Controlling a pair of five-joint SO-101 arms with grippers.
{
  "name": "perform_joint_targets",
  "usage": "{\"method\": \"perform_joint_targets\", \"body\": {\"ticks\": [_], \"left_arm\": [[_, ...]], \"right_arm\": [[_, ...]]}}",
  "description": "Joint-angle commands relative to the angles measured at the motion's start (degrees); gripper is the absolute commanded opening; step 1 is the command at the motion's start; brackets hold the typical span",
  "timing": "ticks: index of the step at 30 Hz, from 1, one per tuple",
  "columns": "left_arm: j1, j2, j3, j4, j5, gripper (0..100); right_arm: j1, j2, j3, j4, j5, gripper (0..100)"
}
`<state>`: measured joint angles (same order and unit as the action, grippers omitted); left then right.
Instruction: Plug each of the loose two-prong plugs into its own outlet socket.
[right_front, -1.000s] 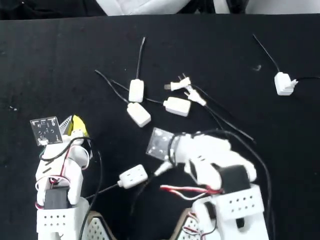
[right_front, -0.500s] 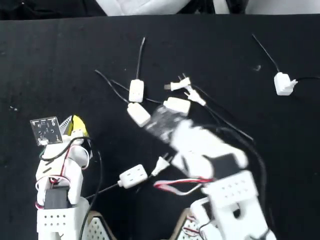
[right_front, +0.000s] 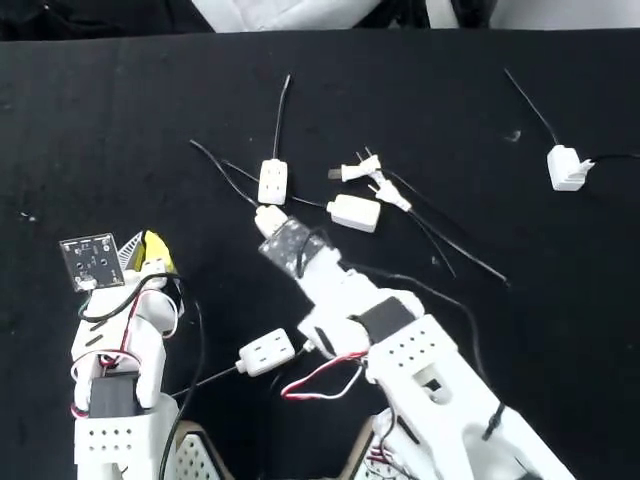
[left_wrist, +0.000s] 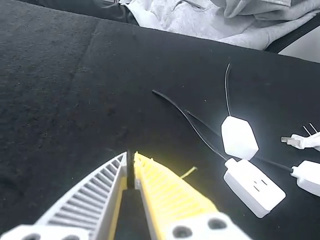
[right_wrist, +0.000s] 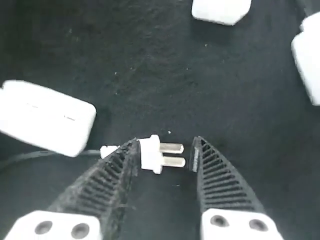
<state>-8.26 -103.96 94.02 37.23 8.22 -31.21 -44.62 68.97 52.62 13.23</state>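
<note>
**Right claw** (right_wrist: 166, 144): fingers stood apart. A two-prong plug (right_wrist: 155, 154) lay in the gap, close against one finger, its prongs across the opening. The near outlet block (right_wrist: 46, 123) sat just outside that finger.
- Ahead: bare black table (right_wrist: 150, 75), then the far outlet block (right_wrist: 220, 10).

**Left claw** (left_wrist: 131, 159): closed.
- Ahead: open table.
- To its right, well apart: white sockets (left_wrist: 239, 138).

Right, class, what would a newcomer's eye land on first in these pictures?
First, the right gripper, open, with a two-prong plug lying between its jaws. Then the cluster of white outlet sockets in the middle of the black table, with loose plugs just beside them.
</note>
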Motion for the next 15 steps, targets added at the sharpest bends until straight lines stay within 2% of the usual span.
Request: {"method": "perform_joint_targets", "body": {"ticks": [1,15], "left_arm": [[-0.2,-0.5,-0.4,-0.8,0.4,3],[-0.3,-0.5,-0.4,-1.0,0.3,3]], "right_arm": [[-0.9,2.3,-1.5,-1.1,-6.1,16.9],[-0.9,18.0,-8.7,-0.7,-7.4,16.9]]}}
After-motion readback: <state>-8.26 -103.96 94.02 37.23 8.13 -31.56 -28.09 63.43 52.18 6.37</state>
